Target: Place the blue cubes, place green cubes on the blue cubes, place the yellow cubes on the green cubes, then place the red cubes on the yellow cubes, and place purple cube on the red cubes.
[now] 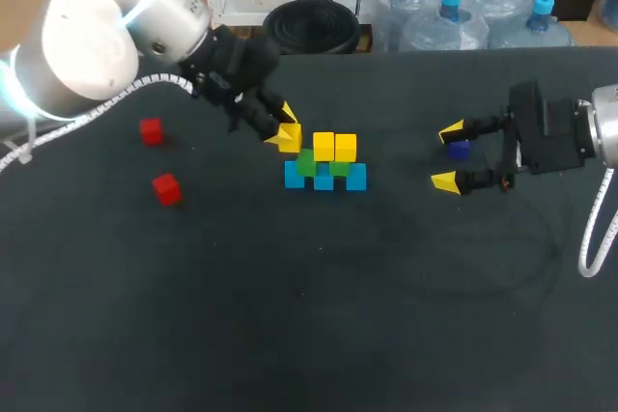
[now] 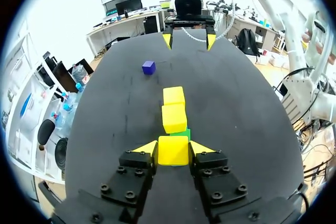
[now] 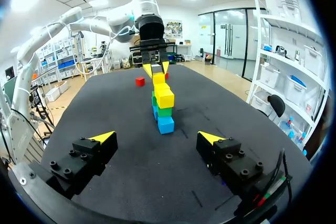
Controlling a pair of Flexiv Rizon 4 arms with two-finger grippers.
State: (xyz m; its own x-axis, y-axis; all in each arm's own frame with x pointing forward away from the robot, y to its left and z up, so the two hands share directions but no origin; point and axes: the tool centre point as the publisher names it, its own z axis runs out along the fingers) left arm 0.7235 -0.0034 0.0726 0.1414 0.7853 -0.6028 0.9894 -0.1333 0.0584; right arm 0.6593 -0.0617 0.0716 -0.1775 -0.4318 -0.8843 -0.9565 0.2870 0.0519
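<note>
1. The held yellow cube [image 2: 173, 150] is clamped between the two fingers of our left gripper [image 1: 285, 129], with a yellow tip pressed to each side. It sits at the left end of the stack's top row, over a green cube. We cannot tell whether it already rests on that cube.
2. The stack is near the middle of the table [image 1: 290, 335]. Three blue cubes [image 1: 355, 178] form the bottom row, set close side by side.
3. Two green cubes [image 1: 307, 163] sit on the blue row.
4. Two more yellow cubes [image 1: 346, 148] stand on the green ones, touching each other. In the left wrist view they run in a line straight ahead of the held cube.
5. Two red cubes [image 1: 151, 130] lie on the bare table well to the left of the stack, apart from each other and under our left arm's reach.
6. The purple cube [image 1: 459, 150] lies alone on the table to the right of the stack, well apart from it.
7. Our right gripper [image 1: 447, 155] is at that side with its fingers spread wide and nothing gripped. In the head view the purple cube shows just beside the farther fingertip; we cannot tell whether they touch.
</note>
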